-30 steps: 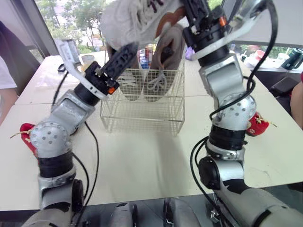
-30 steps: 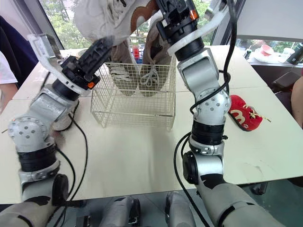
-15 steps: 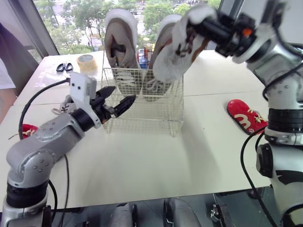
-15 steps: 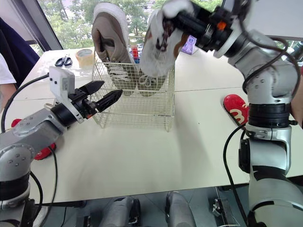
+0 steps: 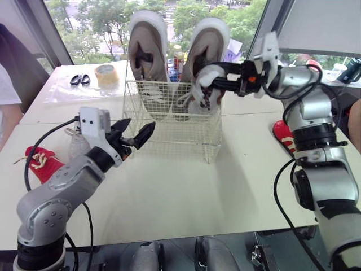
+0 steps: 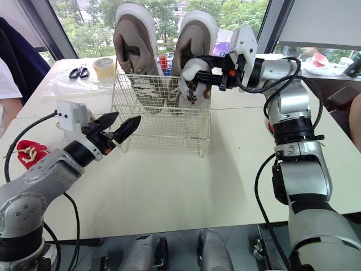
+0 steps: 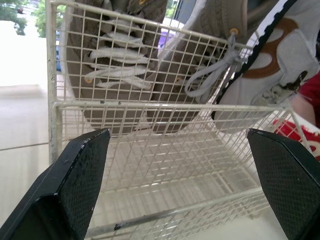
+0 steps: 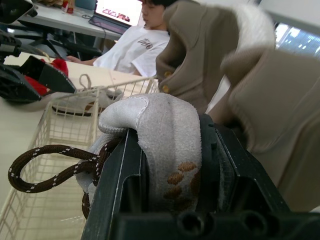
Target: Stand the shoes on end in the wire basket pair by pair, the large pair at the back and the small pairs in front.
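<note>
Right wrist view: right hand (image 8: 169, 165) clamps brown-marked white shoe (image 8: 150, 117).

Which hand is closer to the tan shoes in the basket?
Right. The right hand, shut on a white shoe, is over the wire basket beside the tan shoes; the open left hand is outside, near its front left corner.

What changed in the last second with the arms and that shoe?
The right gripper swung the small white shoe down from overhead into the wire basket, right side, still gripping it. The left gripper dropped away, open, before it. The large tan pair stayed upright at the back.
</note>
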### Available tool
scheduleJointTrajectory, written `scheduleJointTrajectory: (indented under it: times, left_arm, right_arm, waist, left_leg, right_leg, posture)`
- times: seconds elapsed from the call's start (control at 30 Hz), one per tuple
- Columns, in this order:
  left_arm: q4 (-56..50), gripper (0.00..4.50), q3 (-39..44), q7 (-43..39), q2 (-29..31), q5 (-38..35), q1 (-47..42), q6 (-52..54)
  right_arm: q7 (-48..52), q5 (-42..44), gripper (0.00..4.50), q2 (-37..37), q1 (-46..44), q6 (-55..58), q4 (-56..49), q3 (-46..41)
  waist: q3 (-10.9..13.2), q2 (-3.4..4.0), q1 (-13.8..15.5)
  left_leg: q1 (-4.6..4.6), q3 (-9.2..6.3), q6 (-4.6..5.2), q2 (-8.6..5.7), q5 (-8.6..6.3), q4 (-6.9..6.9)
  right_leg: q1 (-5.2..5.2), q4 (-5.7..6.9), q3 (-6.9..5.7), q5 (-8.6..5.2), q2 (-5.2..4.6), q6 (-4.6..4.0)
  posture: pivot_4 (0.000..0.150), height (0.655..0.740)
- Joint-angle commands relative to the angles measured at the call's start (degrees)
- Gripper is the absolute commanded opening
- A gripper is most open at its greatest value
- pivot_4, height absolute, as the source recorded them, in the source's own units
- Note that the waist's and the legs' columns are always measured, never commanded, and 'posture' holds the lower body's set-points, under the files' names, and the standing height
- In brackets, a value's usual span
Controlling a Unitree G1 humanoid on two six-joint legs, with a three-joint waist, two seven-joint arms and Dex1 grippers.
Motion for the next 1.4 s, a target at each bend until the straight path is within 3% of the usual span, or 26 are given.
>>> scheduleJointTrajectory:
  times: [0.03,0.1,0.23,0.27,0.5,0.67,0.83,0.97,1.07,1.2,1.4]
  left_arm:
    - [-1.7,4.49,1.7,0.4,1.5,-0.8,0.2,0.3]
    - [-1.0,4.50,2.0,2.5,2.2,-0.1,0.1,1.2]
    - [-0.4,4.50,3.8,5.0,2.3,-3.1,-0.3,1.6]
    - [0.0,4.50,4.2,5.2,2.7,-2.7,-0.4,1.6]
    - [2.9,4.50,4.9,4.2,6.0,-0.8,-0.5,2.7]
    - [6.6,4.50,11.9,-2.4,7.7,-6.0,0.0,0.6]
    - [11.8,4.50,17.0,-4.2,14.4,-6.2,-2.6,2.3]
    - [28.2,4.50,9.2,-9.0,30.9,2.9,-13.0,10.9]
    - [41.3,4.50,0.8,-14.8,35.6,7.3,-23.9,17.2]
    - [61.1,4.50,-15.5,-25.7,37.3,24.0,-39.3,15.8]
    - [86.3,4.50,-29.3,-40.5,30.3,43.7,-55.5,3.9]
  right_arm:
    - [0.8,-1.3,1.78,0.8,-1.3,-2.8,2.4,-1.3]
    - [1.1,-1.9,2.39,1.0,-1.3,-3.5,3.7,-1.8]
    - [1.5,-2.2,4.33,0.7,-1.0,-3.7,3.7,-2.6]
    - [1.5,-2.3,4.44,0.2,-0.7,-3.7,2.7,-2.9]
    - [2.2,-0.6,4.44,-3.7,2.1,1.5,-7.2,-4.4]
    - [-0.9,8.6,4.44,-9.3,5.6,19.6,-26.5,-9.1]
    - [-4.5,15.6,4.44,-12.2,5.7,30.6,-34.3,-13.3]
    - [-0.4,19.7,4.44,-17.0,8.3,41.1,-45.9,-7.0]
    - [3.0,20.9,4.44,-18.5,10.7,42.9,-51.0,-3.0]
    - [3.6,16.9,4.44,-18.0,13.9,39.2,-53.1,1.5]
    - [-1.4,15.8,4.44,-15.4,17.5,38.2,-55.5,1.0]
  waist:
    - [0.0,0.00,0.0]
    - [0.0,0.00,0.0]
    - [0.0,0.01,0.0]
    - [0.0,0.00,0.0]
    - [0.0,0.01,0.0]
    - [0.0,0.03,0.1]
    - [0.0,0.01,0.0]
    - [0.0,-0.01,0.1]
    - [0.0,0.06,0.0]
    - [0.0,-0.01,0.2]
    - [0.0,-0.17,0.5]
  left_leg:
    - [0.00,0.00,0.00,0.00,0.00,0.00]
    - [0.00,0.00,0.00,0.00,0.00,0.00]
    - [0.00,0.00,-0.06,0.01,0.03,0.00]
    - [0.00,0.00,-0.10,0.00,0.06,0.00]
    - [0.01,-0.01,-0.26,-0.01,0.14,0.00]
    - [0.00,-0.03,-0.27,0.02,0.14,-0.02]
    - [0.04,-0.03,-0.03,0.03,-0.01,-0.02]
    - [0.04,-0.04,-0.03,0.04,0.00,-0.02]
    - [0.06,-0.02,-0.02,0.03,-0.01,-0.07]
    - [0.04,0.04,-0.01,-0.06,-0.02,-0.04]
    - [-0.15,0.32,-0.05,-0.16,0.01,-0.02]
  right_leg:
    - [0.00,0.00,0.00,0.00,0.00,0.00]
    - [0.00,0.00,0.00,0.00,0.00,0.00]
    - [0.00,0.00,0.00,0.00,-0.01,0.00]
    - [0.00,0.00,0.00,0.00,-0.02,0.00]
    - [0.01,0.02,-0.01,0.00,-0.03,0.00]
    - [-0.03,0.05,-0.04,0.00,-0.03,-0.01]
    - [-0.01,0.05,-0.06,0.00,-0.03,-0.02]
    - [-0.04,0.06,-0.07,-0.05,0.04,-0.13]
    - [-0.04,0.04,-0.11,-0.08,0.05,-0.15]
    - [-0.03,0.02,-0.10,-0.04,0.02,-0.05]
    - [-0.24,0.06,-0.11,-0.03,0.04,-0.04]
  posture:
    - [0.150,0.7400]
    - [0.150,0.7400]
    - [0.150,0.7400]
    - [0.150,0.7400]
    - [0.150,0.7400]
    - [0.150,0.7400]
    - [0.150,0.7400]
    - [0.150,0.7400]
    - [0.150,0.7400]
    - [0.150,0.7400]
    - [0.150,0.7400]
